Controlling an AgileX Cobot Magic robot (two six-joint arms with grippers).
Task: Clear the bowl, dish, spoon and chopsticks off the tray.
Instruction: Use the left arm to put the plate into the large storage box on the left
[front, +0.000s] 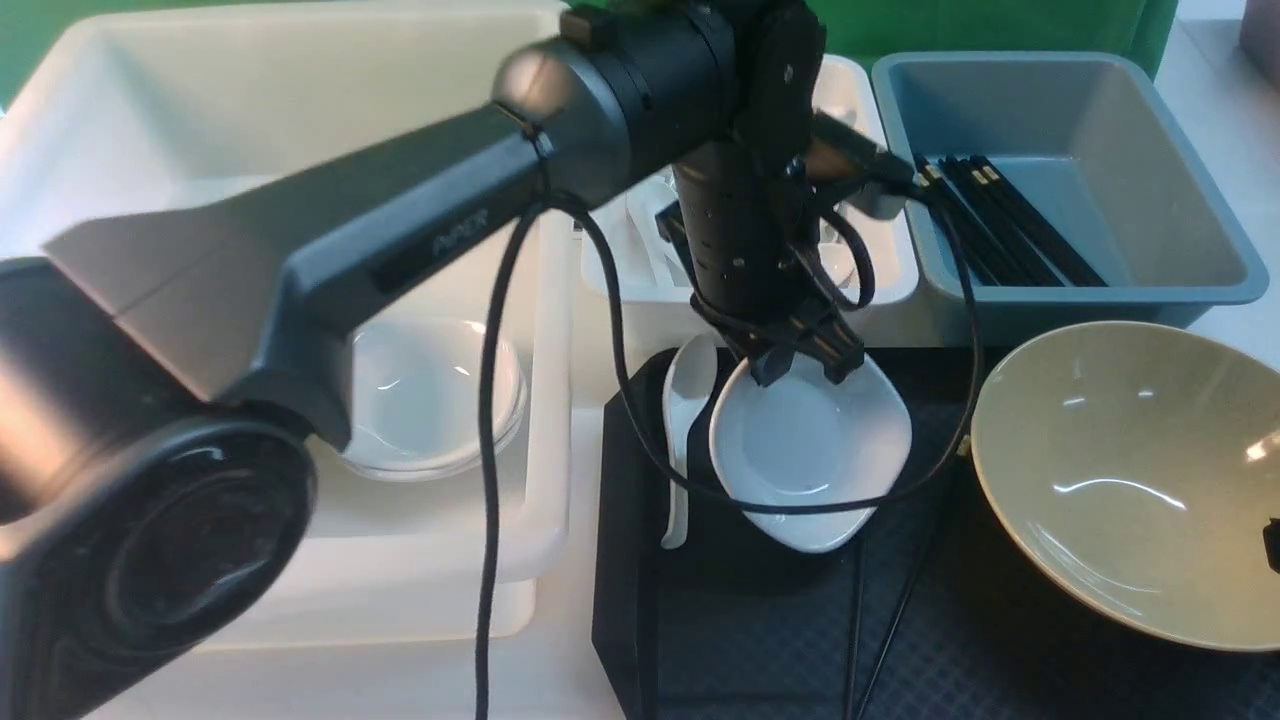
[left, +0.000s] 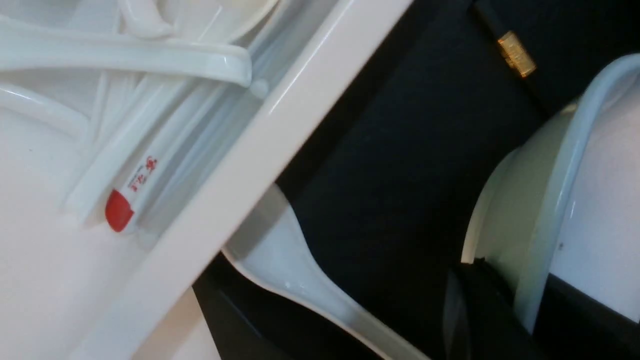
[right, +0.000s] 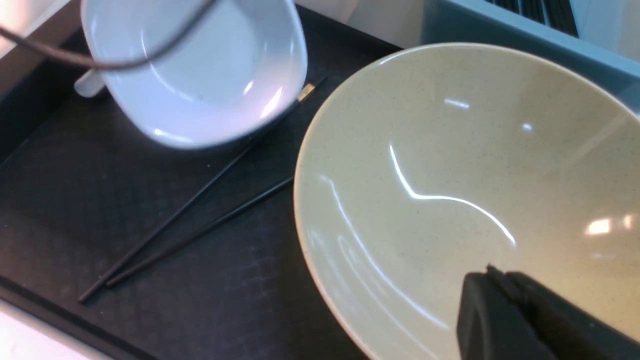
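Observation:
My left gripper (front: 800, 360) is shut on the far rim of the small white dish (front: 810, 450), which tilts over the black tray (front: 760, 640). In the left wrist view the dish's rim (left: 550, 225) runs between the dark fingers of the left gripper (left: 525, 290). The white spoon (front: 688, 395) lies on the tray just left of the dish. The tan bowl (front: 1130, 480) is tilted at the right, with my right gripper (right: 492, 275) shut on its right wall. Two black chopsticks (right: 200, 220) lie on the tray between dish and bowl.
A large white tub (front: 300, 120) at the left holds a clear bowl (front: 430, 395). A smaller white tub (left: 280, 115) behind the tray holds white spoons. The grey-blue bin (front: 1060, 110) at the back right holds several black chopsticks (front: 1010, 220). My left arm's cable (front: 960, 330) hangs over the tray.

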